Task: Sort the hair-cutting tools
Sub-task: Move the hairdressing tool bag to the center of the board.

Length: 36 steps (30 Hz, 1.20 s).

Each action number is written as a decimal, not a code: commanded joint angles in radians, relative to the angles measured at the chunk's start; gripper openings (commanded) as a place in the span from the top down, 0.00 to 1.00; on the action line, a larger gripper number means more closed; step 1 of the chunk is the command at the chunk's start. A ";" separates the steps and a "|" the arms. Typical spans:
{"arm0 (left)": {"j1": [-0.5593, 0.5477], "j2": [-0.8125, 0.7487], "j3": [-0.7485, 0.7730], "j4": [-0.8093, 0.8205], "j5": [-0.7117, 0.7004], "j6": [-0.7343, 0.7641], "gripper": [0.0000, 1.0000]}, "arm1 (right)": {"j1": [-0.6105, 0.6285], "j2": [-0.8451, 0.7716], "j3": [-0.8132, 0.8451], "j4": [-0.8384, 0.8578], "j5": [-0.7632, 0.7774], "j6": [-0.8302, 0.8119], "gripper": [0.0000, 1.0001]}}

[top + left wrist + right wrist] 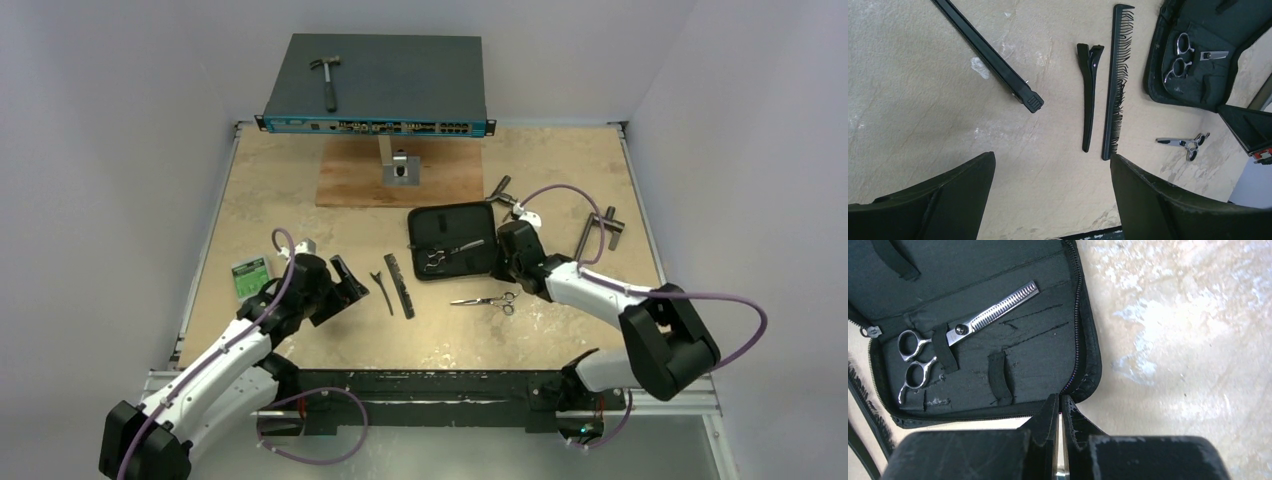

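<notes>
Top external: high, from near side, looks down on whole table [290, 190]. Left wrist: close, down on comb [1114, 85]. Right wrist: very close over case [973, 270]. All three share case.

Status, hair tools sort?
Left gripper open near clip and comb. Right gripper shut at case edge. Thinning scissors strapped in case, loose scissors beside it. Nothing blocking.

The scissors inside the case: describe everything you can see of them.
The silver thinning scissors look like polished metal: one toothed blade, a pivot screw, two finger rings and a small finger rest. Blades closed, they lie flat and diagonal on the lining of the open black zip case, tucked under a black elastic strap near the handles.
</notes>
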 commanded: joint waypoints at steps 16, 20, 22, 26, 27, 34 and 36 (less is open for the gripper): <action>-0.003 0.012 0.014 0.099 0.066 0.021 0.14 | -0.002 -0.322 -0.042 -0.222 0.034 0.048 0.52; -0.010 0.027 -0.002 0.152 0.101 0.031 0.15 | 0.019 -0.343 -0.082 -0.208 -0.036 0.052 0.53; -0.021 0.041 0.000 0.157 0.100 0.031 0.15 | 0.059 -0.326 -0.088 -0.214 -0.024 0.060 0.54; -0.030 0.059 -0.004 0.158 0.100 0.028 0.15 | 0.128 -0.293 -0.083 -0.224 0.000 0.060 0.53; -0.031 0.058 -0.008 0.160 0.101 0.028 0.15 | 0.144 -0.286 -0.078 -0.226 0.011 0.059 0.49; -0.032 0.050 -0.034 0.167 0.103 0.020 0.15 | 0.244 -0.234 -0.047 -0.239 0.065 0.060 0.41; -0.032 0.050 -0.040 0.169 0.101 0.017 0.15 | 0.264 -0.217 -0.042 -0.222 0.063 0.069 0.42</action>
